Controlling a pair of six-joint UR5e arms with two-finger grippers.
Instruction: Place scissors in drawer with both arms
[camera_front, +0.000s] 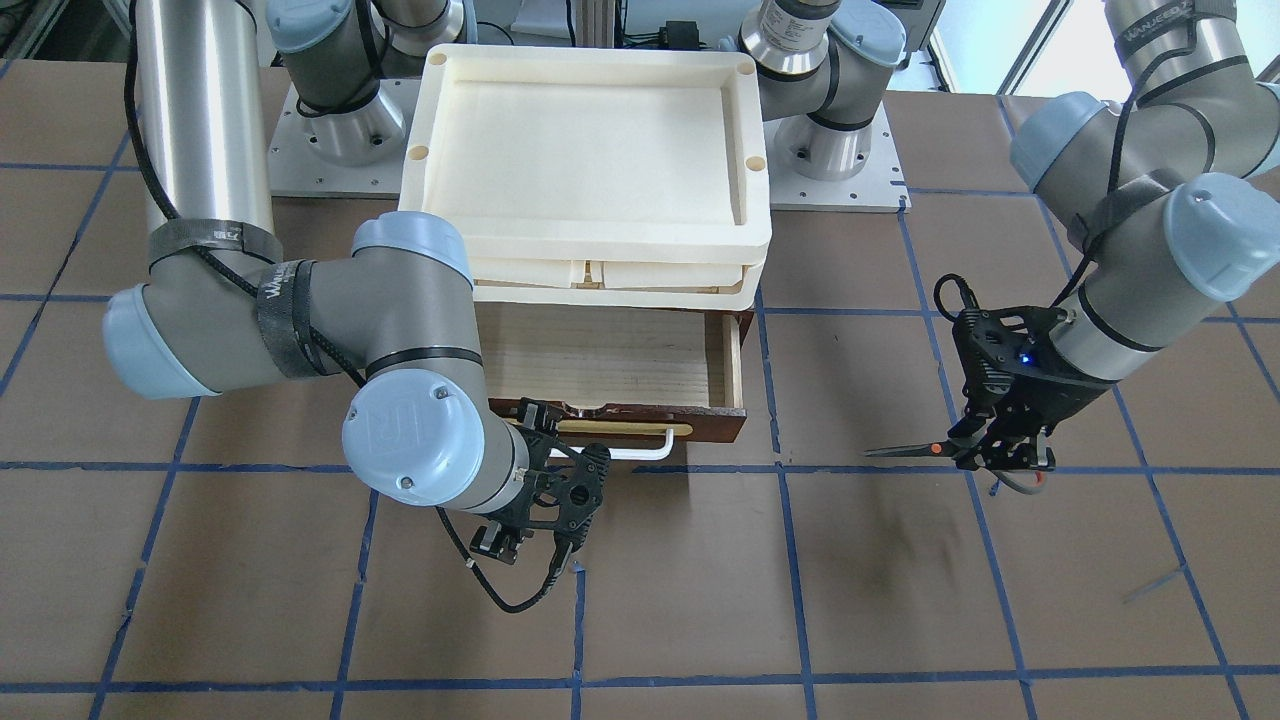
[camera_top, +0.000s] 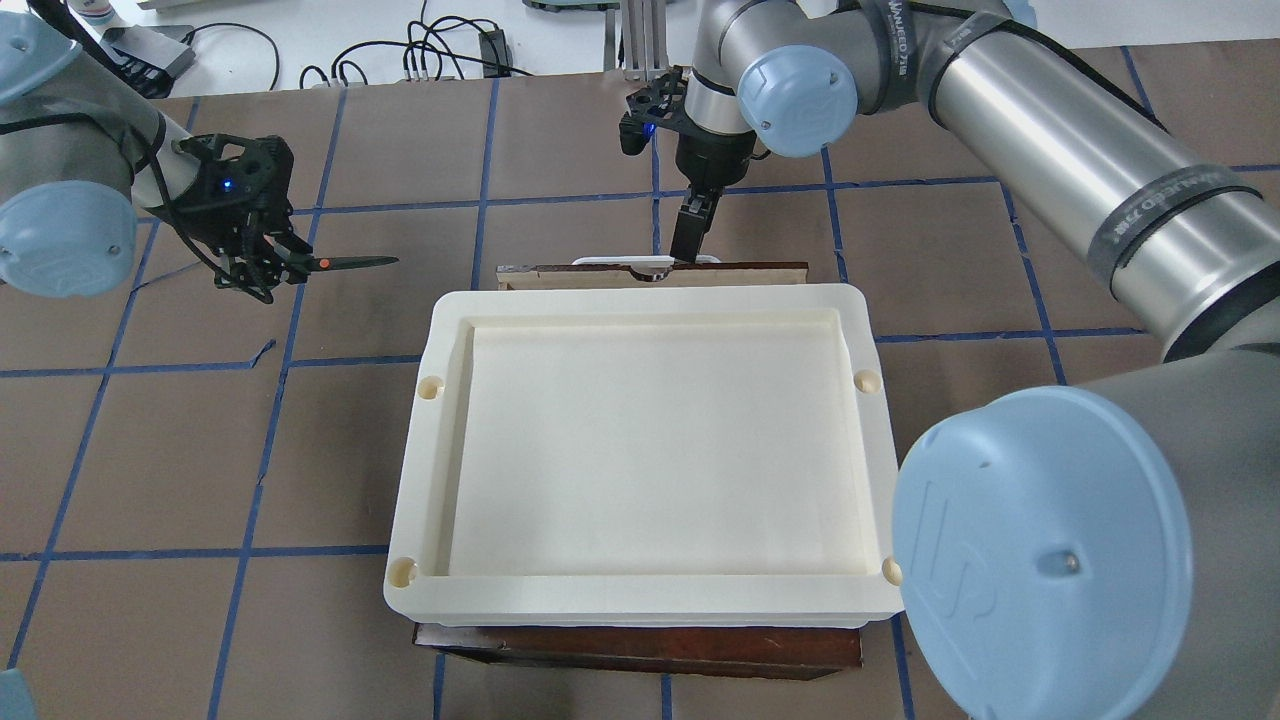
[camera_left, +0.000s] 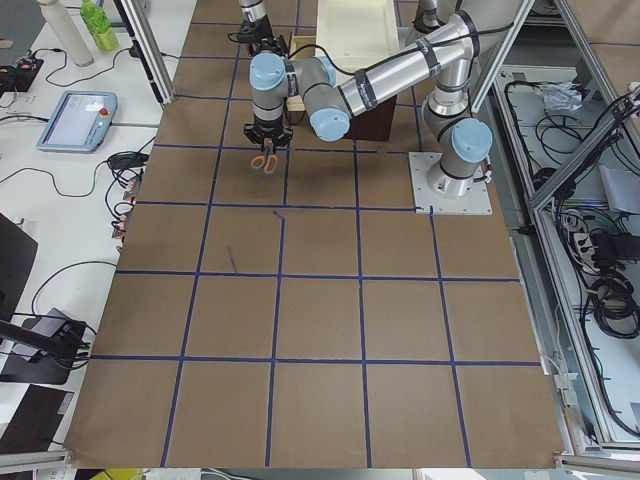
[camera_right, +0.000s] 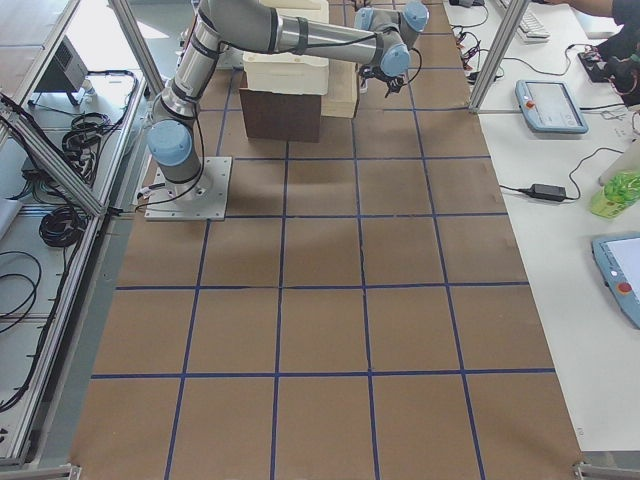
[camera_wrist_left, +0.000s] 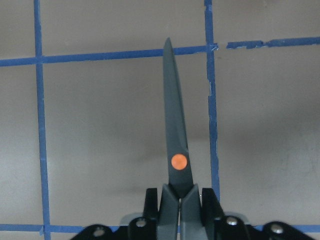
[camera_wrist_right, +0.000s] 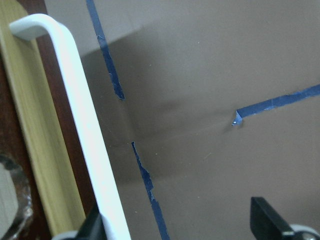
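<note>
My left gripper (camera_front: 1000, 445) is shut on the scissors (camera_front: 915, 450) and holds them level above the table. The dark blades point toward the drawer (camera_front: 610, 355). The left wrist view shows the pads (camera_wrist_left: 169, 205) clamped just behind the orange pivot dot of the scissors (camera_wrist_left: 175, 130). The drawer is pulled open and its pale wood interior is empty. My right gripper (camera_front: 580, 465) is open beside the drawer's white bar handle (camera_front: 645, 450). In the right wrist view one finger (camera_wrist_right: 95, 227) sits by the handle (camera_wrist_right: 82, 120) and the other (camera_wrist_right: 270, 225) is well apart. Overhead, the left gripper (camera_top: 255, 265) holds the scissors (camera_top: 345, 263) to the left of the drawer front (camera_top: 650, 270).
Stacked cream plastic trays (camera_front: 590, 245) rest on the cabinet above the drawer and hide the drawer's inside from overhead, where the trays' rim (camera_top: 640, 300) shows. The brown table (camera_front: 860, 580) is marked with blue tape lines. Both arm bases (camera_front: 830, 150) stand behind the trays.
</note>
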